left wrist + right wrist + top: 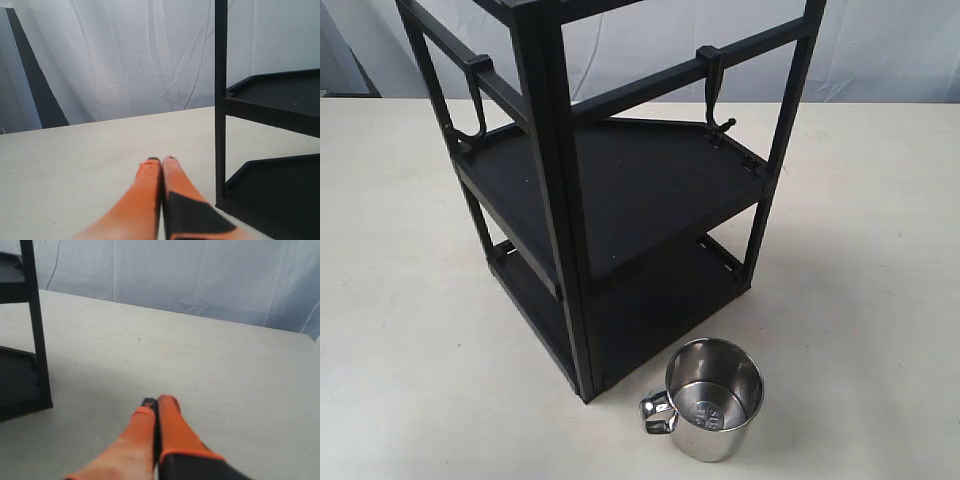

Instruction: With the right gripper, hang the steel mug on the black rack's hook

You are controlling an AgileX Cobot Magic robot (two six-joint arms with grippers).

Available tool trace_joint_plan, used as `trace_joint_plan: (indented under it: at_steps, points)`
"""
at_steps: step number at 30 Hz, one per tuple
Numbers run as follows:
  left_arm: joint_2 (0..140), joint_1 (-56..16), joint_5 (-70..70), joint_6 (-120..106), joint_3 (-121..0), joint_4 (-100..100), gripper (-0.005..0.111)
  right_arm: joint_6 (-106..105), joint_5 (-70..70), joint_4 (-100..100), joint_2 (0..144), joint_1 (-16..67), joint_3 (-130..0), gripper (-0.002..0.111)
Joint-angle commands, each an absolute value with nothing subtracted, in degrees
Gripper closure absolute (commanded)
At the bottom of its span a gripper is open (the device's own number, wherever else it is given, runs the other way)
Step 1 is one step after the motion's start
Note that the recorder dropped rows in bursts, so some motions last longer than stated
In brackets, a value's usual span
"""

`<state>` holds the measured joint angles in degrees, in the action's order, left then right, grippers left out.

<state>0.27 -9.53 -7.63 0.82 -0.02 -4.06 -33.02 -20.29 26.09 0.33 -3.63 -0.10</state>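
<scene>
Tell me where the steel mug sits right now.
In the exterior view, the steel mug stands upright on the table, near the bottom edge, just right of the black rack's front corner post.

Probably a lab: bare pale table (pixel 880 250) against white draped backdrop (pixel 125 60).

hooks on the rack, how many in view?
2. One hook hangs from the black rack's right cross rail, a wider hook from its left rail. Others may be hidden.

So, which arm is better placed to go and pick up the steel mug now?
Probably the right. In the exterior view the steel mug stands upright on the table, right of the black rack's front post, on that arm's side. The right end effector is shut over bare table; the left end effector, also shut, is beside the rack.
</scene>
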Motion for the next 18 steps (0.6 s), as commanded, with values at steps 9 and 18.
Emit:
trace_joint_plan:
  at_steps: [9,18]
  points:
    - [0.0,-9.8,-7.32,0.96,0.0,-4.11,0.105,-29.46,-18.49,67.57,0.0,-3.91,0.0,0.109]
    - [0.0,-9.8,-7.32,0.96,0.0,-4.11,0.105,-30.39,-3.85,87.38,0.0,-3.91,0.0,0.109]
